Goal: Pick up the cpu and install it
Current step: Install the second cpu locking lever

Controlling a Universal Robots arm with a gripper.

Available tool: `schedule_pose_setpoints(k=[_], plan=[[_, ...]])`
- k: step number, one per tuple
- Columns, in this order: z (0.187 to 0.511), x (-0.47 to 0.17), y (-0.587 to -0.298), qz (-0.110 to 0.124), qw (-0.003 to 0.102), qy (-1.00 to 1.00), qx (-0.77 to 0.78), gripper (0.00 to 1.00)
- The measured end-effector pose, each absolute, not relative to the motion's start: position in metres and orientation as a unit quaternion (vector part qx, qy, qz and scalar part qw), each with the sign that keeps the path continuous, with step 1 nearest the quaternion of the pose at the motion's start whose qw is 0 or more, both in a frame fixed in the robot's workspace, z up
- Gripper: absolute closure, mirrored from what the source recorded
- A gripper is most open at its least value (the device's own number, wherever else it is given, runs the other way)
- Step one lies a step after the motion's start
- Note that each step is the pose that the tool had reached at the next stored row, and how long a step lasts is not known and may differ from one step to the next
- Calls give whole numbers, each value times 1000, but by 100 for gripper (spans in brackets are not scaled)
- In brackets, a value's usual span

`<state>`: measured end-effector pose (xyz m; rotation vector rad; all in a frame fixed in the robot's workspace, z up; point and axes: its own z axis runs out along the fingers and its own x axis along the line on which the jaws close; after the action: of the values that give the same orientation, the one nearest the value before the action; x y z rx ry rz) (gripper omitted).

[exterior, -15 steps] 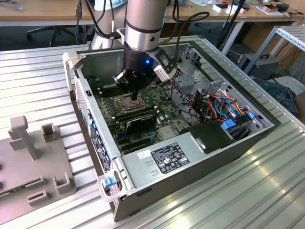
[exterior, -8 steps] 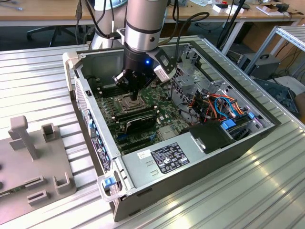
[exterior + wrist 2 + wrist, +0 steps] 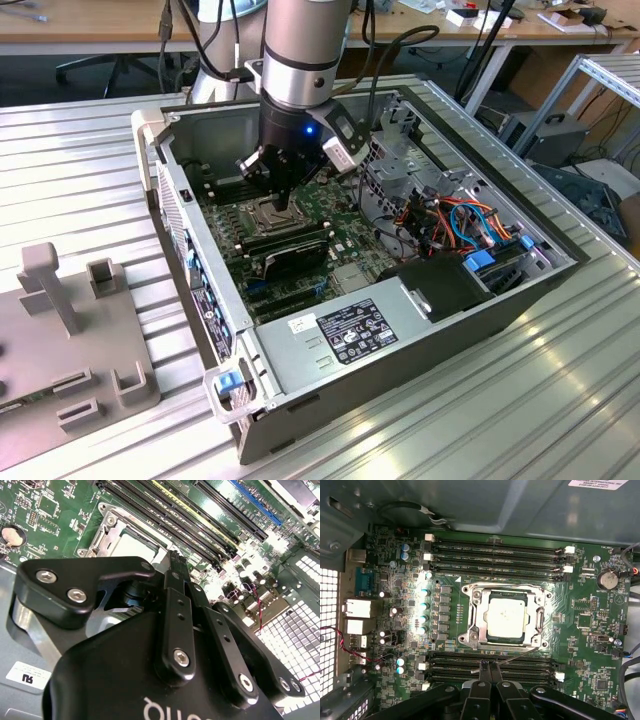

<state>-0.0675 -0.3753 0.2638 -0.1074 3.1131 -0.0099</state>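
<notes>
The cpu [image 3: 506, 616] sits flat in its socket [image 3: 505, 616], centre of the first wrist view, pale top up, frame around it. Gripper [image 3: 488, 668] hangs at lower centre of that view, fingers pressed together, holding nothing, over the memory slots [image 3: 490, 662] just beside the socket. Judgement: chip placed; seating looks done, latching not confirmed. Computer case [image 3: 400, 330] fills the exterior view's middle.
</notes>
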Motion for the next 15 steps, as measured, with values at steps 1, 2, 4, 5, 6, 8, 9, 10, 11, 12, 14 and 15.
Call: schedule_pose_setpoints(k=[1, 2, 4, 5, 6, 8, 9, 10, 11, 12, 14, 15], plan=[[264, -68, -375, -3, 13, 999, -34, 89], [264, -68, -375, -3, 13, 999, -34, 89], [263, -68, -375, -3, 13, 999, -34, 89], [263, -68, -375, -3, 13, 999, -34, 89], [262, -69, -375, -3, 13, 999, -34, 89], [259, -69, -375, -4, 13, 999, -35, 89], [257, -69, -375, -4, 13, 999, -34, 89], [256, -70, -375, -4, 13, 999, -34, 89], [254, -70, -375, -4, 13, 999, -34, 89], [252, -71, -375, -4, 13, 999, -34, 89], [249, -72, -375, -4, 13, 999, -34, 89], [247, -72, -375, -4, 13, 999, -34, 89]])
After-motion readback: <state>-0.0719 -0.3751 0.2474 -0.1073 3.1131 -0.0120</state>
